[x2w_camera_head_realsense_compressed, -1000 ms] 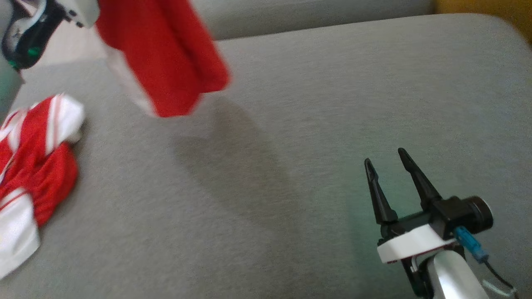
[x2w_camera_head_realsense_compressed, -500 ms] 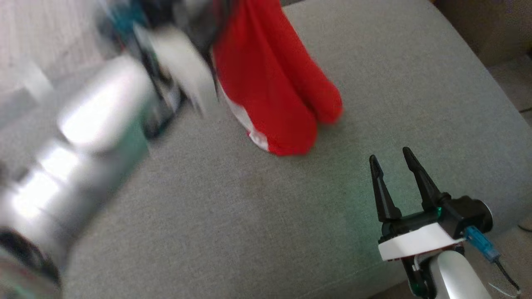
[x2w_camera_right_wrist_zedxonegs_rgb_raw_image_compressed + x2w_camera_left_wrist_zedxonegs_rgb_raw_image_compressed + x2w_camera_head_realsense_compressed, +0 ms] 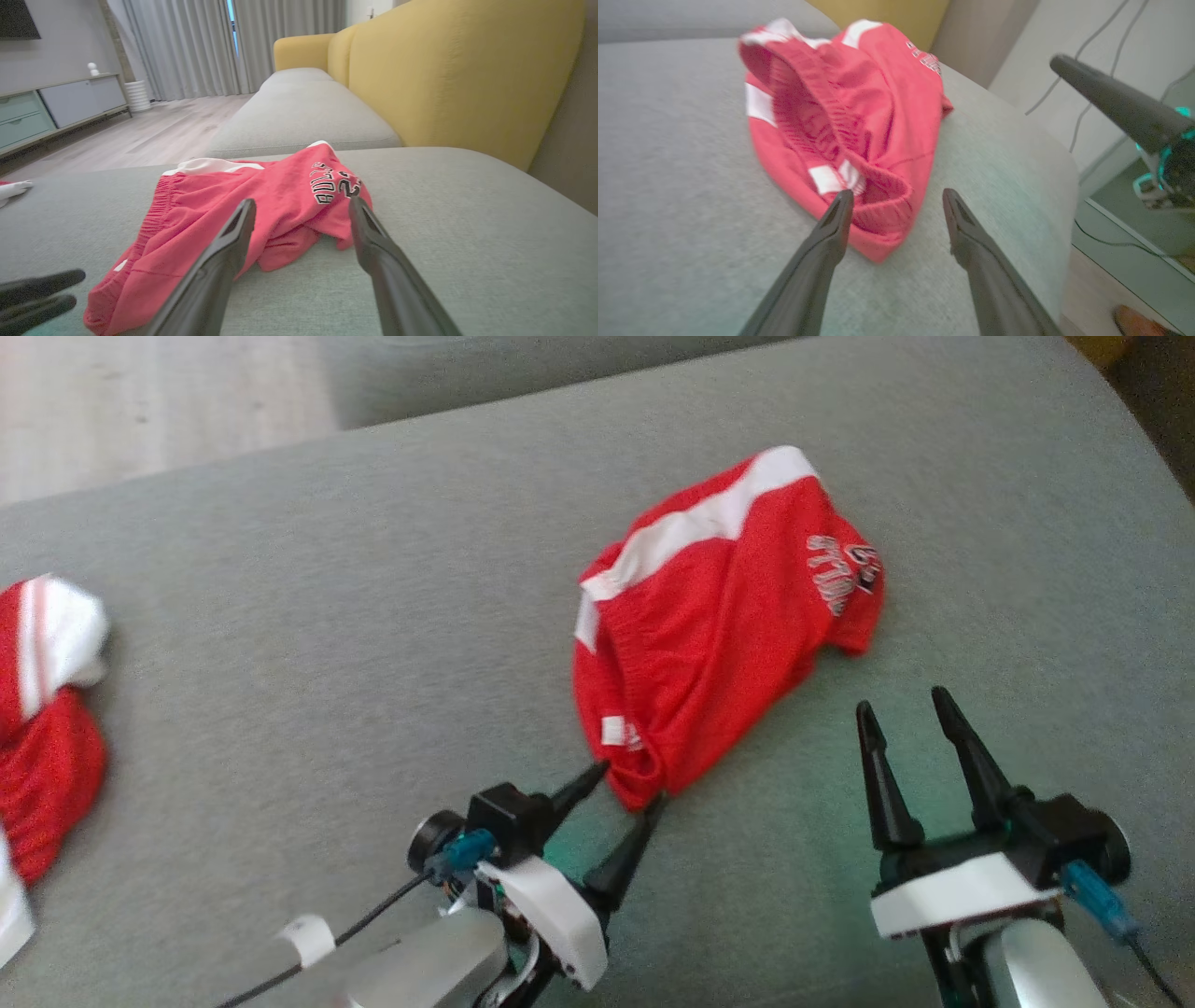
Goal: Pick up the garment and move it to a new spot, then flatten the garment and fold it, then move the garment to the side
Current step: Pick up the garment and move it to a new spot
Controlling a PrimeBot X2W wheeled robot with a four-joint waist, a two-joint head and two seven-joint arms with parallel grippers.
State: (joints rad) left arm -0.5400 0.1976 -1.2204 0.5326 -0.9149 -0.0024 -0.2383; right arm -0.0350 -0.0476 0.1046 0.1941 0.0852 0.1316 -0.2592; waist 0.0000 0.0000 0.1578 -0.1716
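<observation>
Red shorts point(image 3: 719, 635) lie crumpled on the grey cushion point(image 3: 327, 616), right of centre, so the move to a new spot looks done. The left gripper point(image 3: 627, 782) stands spread at their near edge, gripping nothing; the right gripper point(image 3: 901, 701), also spread and empty, hovers just right. Flattening, folding and setting aside remain

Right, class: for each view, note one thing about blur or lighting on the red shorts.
Head view: red shorts fairly sharp, green glow on the grey cushion beside them. Left wrist view: shorts smeared and soft. Right wrist view: their lettering reads crisply, evenly lit.
</observation>
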